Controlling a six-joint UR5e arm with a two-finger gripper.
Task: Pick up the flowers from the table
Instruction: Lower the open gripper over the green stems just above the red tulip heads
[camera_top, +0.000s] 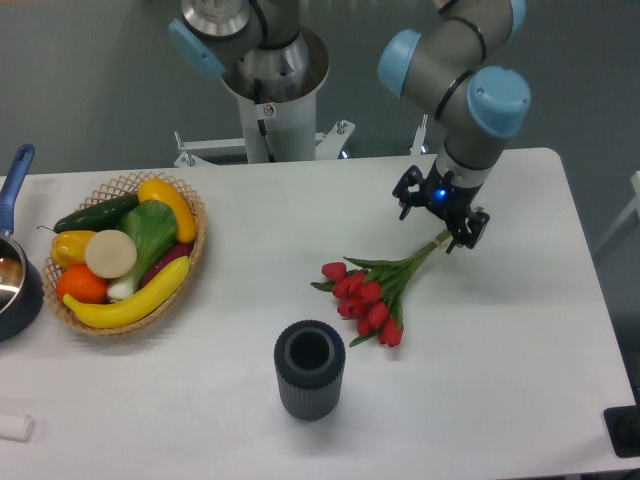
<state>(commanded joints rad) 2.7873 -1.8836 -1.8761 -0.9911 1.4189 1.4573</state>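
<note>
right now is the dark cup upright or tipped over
Upright: the dark cup stands on the table with its round open mouth facing up.

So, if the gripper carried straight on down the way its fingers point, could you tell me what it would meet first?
Most likely the stem end of the flowers, which lies just under the open gripper, and then the table. Height is hard to judge from this single view.
</note>
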